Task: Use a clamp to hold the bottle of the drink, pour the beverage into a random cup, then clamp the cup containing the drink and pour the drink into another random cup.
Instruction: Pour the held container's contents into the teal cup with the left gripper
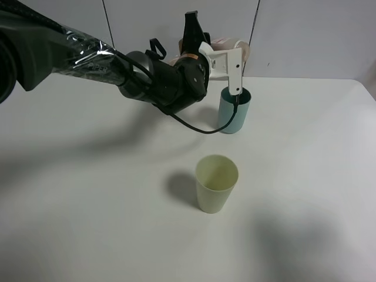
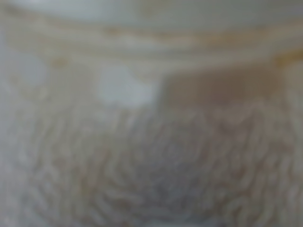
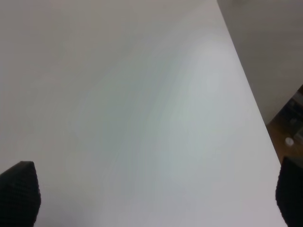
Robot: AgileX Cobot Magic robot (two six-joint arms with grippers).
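Note:
My left gripper [image 1: 232, 60] reaches across the table and is shut on the bottle of the drink [image 1: 227, 43], holding it tipped just above the teal cup [image 1: 235, 114] at the back. Most of the bottle is hidden behind the black gripper and its white bracket. The left wrist view is filled by a blurred close-up of the bottle [image 2: 151, 142]. The pale yellow-green cup [image 1: 216, 183] stands upright and apart, nearer the front at mid-table. My right gripper [image 3: 156, 201] is open over bare table, holding nothing, and is outside the exterior high view.
The white table [image 1: 88, 205] runs back to a pale wall. A black cable [image 1: 194, 126] hangs from the left arm beside the teal cup. In the right wrist view the table's edge [image 3: 251, 109] drops off to the floor.

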